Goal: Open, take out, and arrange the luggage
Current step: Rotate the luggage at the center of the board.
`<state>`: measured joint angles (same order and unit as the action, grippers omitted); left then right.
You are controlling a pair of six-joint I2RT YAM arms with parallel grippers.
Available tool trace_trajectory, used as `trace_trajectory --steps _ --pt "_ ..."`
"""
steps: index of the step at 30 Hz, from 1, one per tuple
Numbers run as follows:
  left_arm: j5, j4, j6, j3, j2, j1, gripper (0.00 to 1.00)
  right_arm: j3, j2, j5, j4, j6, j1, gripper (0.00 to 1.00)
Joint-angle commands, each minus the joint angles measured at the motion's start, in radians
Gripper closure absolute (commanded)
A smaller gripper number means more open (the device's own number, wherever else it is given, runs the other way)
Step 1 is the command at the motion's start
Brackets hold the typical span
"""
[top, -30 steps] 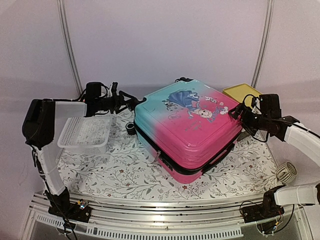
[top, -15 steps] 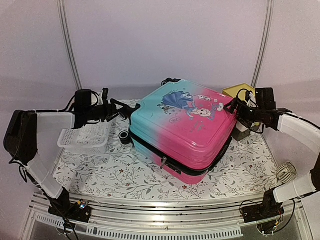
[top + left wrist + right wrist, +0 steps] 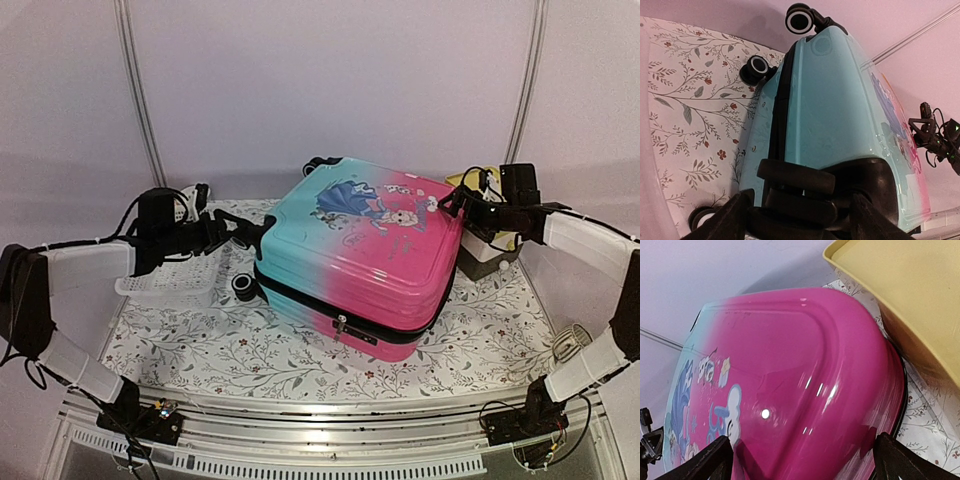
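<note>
Luggage [image 3: 360,255] lies zipped, nothing unpacked; left gripper [image 3: 254,229] straddles its nine-o'clock wheel [image 3: 797,177], grip unclear; right gripper [image 3: 447,205] spread wide at two o'clock.

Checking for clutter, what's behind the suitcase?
Behind the luggage, at its right rear corner, a yellow-topped box shows; the shell hides the box's left side and anything else back there.

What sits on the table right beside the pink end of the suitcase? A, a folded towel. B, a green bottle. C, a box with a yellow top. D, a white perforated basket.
C: the box with a yellow top stands right beside the pink end of the suitcase, while the white basket lies off its turquoise end.
</note>
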<state>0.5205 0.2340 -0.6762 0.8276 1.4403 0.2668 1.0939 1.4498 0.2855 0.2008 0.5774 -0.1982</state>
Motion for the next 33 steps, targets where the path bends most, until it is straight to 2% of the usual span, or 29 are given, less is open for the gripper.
trace_trajectory --steps 1,4,11,15,22,30,33 --pt "0.108 -0.037 0.027 -0.021 -0.053 0.069 0.29 -0.058 -0.139 0.004 0.041 -0.041 -0.044 0.01" --pt "0.096 -0.054 0.042 -0.017 -0.062 0.068 0.29 -0.107 -0.217 -0.011 0.079 -0.049 -0.044 0.01" --pt "0.091 -0.07 0.051 -0.007 -0.063 0.068 0.29 -0.217 -0.32 0.147 0.144 0.005 -0.046 0.01" --pt "0.092 -0.069 0.046 -0.004 -0.064 0.067 0.29 -0.265 -0.34 0.219 0.119 0.034 -0.045 0.01" --pt "0.075 -0.065 0.038 -0.013 -0.084 0.066 0.29 -0.209 -0.181 0.347 -0.025 0.028 -0.046 0.07" --pt "0.071 -0.054 0.032 -0.058 -0.103 0.066 0.3 0.039 0.099 0.268 -0.096 0.005 -0.046 0.07" --pt "0.075 -0.044 0.033 -0.084 -0.12 0.067 0.3 0.105 0.141 0.236 -0.082 -0.017 -0.045 0.06"
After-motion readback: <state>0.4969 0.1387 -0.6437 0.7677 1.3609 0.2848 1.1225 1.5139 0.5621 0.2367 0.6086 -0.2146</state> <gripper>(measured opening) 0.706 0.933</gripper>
